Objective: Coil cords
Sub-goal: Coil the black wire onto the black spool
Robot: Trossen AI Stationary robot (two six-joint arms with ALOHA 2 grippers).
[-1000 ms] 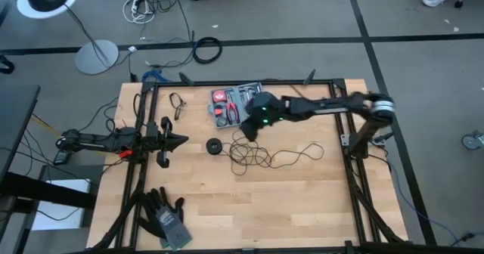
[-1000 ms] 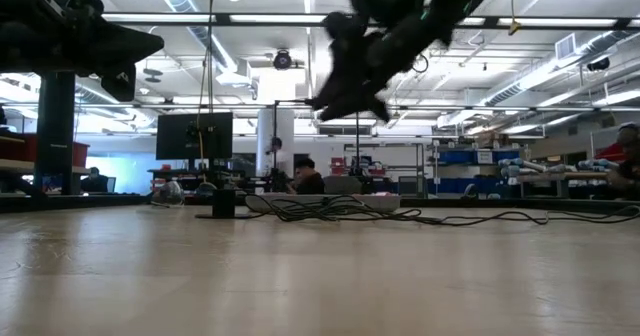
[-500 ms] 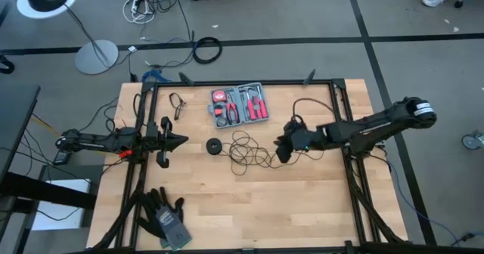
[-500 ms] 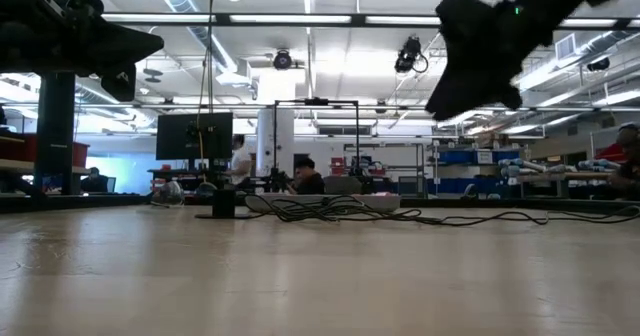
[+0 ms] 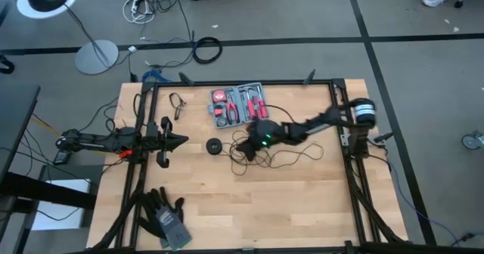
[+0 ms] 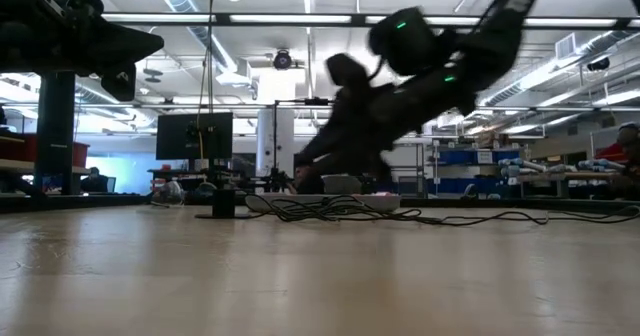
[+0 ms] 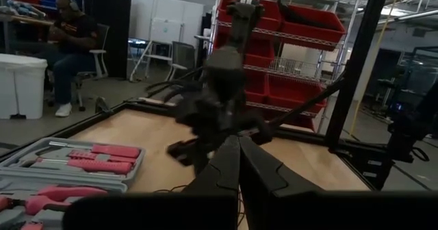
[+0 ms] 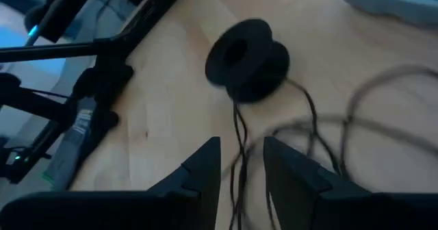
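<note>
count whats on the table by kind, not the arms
cord with disc: 1
tool kit: 1
gloves: 1 pair
glasses: 1 pair
total: 4

Looks like a robotics lab or workshop: red bins [image 7: 301, 28] on metal shelving, a monitor [image 6: 194, 134], strip lights overhead, cables on the floor [image 5: 162, 8], people at workbenches.

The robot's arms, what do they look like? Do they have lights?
Both arms are dark, thin and jointed. Each ends in a gripper with two black, pointed fingers. The right gripper arm glows with a small green light. The left gripper arm has a touch of red and orange.
</note>
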